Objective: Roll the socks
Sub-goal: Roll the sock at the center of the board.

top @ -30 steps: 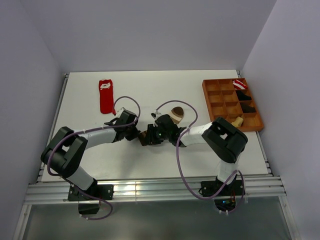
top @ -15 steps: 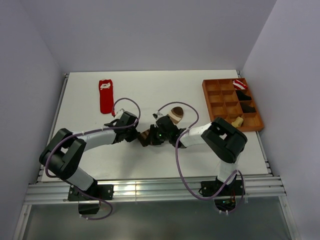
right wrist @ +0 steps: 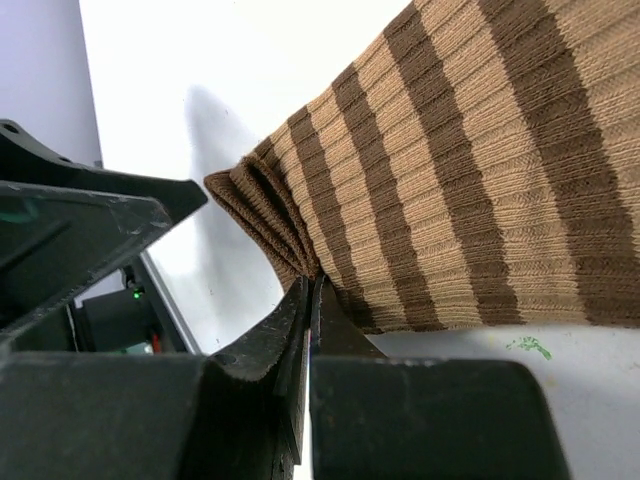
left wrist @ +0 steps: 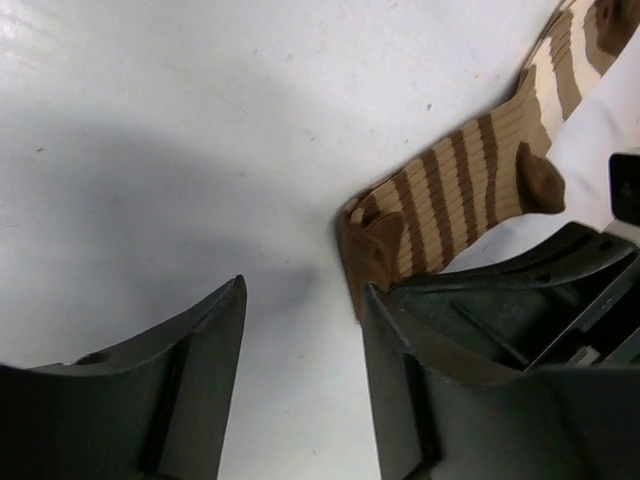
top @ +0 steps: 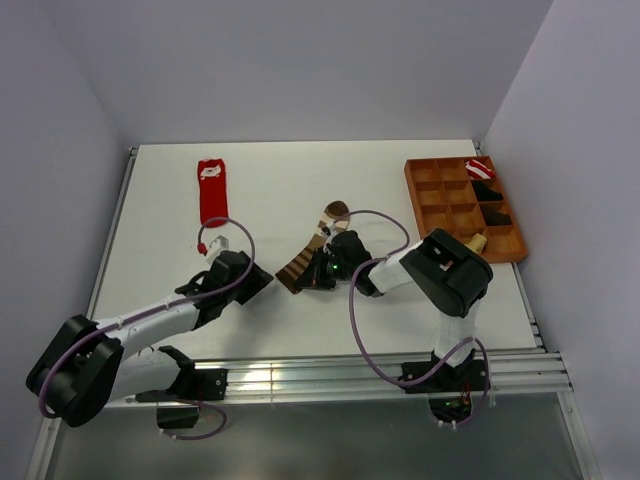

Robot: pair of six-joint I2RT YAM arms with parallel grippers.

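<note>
Striped sock (top: pixel 312 245) lies mid-table (top: pixel 400 170), flat. Its long axis runs diagonally, with the folded striped end near-left and the toe far-right. Right gripper (right wrist: pixel 311 290) is clamped tight, its tips nipping the folded end's edge. Left gripper (left wrist: pixel 304 290) is released and holds nothing, with bare table between its fingers and the sock end just beside one finger (left wrist: pixel 400 340). Red sock (top: pixel 212 192) sits far-left, well apart. Tray (top: pixel 410 190) is at the right edge. Open table lies behind and left of the sock.
</note>
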